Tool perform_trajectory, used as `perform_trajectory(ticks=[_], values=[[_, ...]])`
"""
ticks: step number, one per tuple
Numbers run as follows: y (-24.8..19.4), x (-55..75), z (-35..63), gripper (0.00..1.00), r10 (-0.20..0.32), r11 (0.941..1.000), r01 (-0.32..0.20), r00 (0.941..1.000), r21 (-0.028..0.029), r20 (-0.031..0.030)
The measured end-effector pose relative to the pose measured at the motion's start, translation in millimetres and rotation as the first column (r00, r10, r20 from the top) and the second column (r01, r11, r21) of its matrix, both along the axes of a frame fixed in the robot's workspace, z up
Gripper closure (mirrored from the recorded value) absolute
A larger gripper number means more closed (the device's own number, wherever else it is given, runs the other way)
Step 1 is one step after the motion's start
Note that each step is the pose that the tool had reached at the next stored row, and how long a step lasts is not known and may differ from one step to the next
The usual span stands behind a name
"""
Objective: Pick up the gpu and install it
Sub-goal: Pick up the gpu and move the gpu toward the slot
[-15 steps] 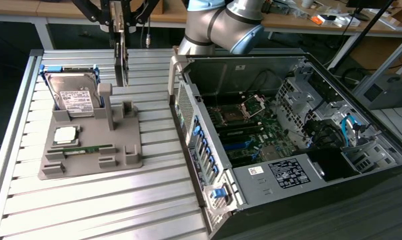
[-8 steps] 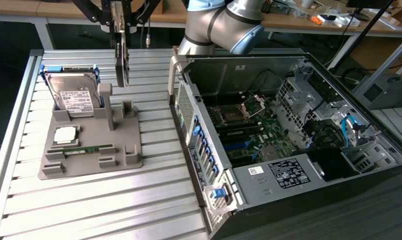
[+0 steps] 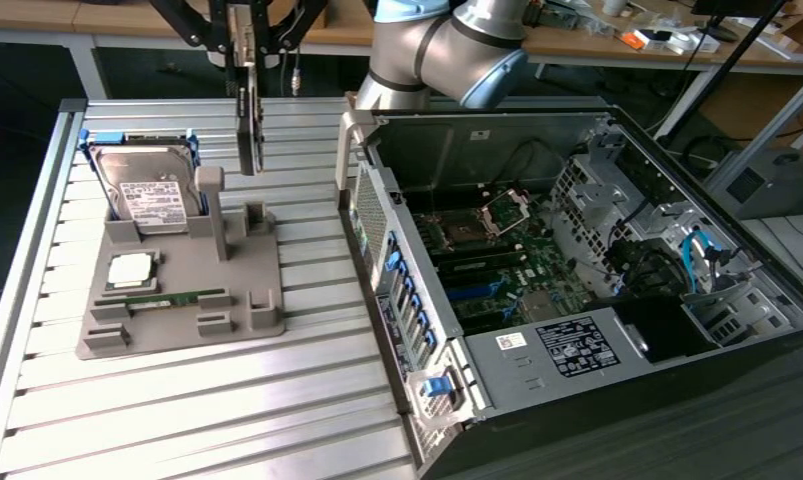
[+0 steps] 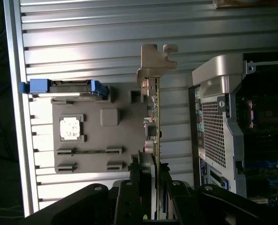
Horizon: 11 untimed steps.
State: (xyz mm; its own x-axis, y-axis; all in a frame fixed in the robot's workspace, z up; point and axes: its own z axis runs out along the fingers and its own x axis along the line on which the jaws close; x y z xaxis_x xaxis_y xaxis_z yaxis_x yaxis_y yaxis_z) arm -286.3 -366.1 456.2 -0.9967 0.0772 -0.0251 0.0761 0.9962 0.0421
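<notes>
The pincer [image 3: 248, 66] is clenched on the gpu [image 3: 249, 130], holding it by one edge so that the card hangs edge-down in the air. In the exterior view the card sits above the grey holder [image 3: 174, 325], just off its 12 o'clock side and clear of it. The hard drive [image 3: 148, 195] stands at the card's 8 o'clock, and the open case [image 3: 575, 250] lies at its 3 o'clock, well apart. The holder rests on the slatted tabletop [image 3: 174, 430].

In the wrist view the gpu [image 4: 156, 122] shows edge-on, thin and straight, running out from the pincer [image 4: 150, 180] to its silver bracket [image 4: 153, 63] at the far end.

The card looks light and stiff, so it should hang without sagging. It is probably fragile, though: the board carries small parts and a contact edge that would not take knocks or side load well. The bare board edge, as gripped now, seems the sound place to hold. The flat faces look smooth, so a light squeeze could let it slip or swing.
</notes>
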Motion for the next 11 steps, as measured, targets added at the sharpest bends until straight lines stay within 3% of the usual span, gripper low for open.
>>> perform_trajectory(ticks=[11], values=[[-0.4,5.3,-0.1,0.73,0.000,1.0000,0.000,1.0000,-0.0010,-0.0001]])
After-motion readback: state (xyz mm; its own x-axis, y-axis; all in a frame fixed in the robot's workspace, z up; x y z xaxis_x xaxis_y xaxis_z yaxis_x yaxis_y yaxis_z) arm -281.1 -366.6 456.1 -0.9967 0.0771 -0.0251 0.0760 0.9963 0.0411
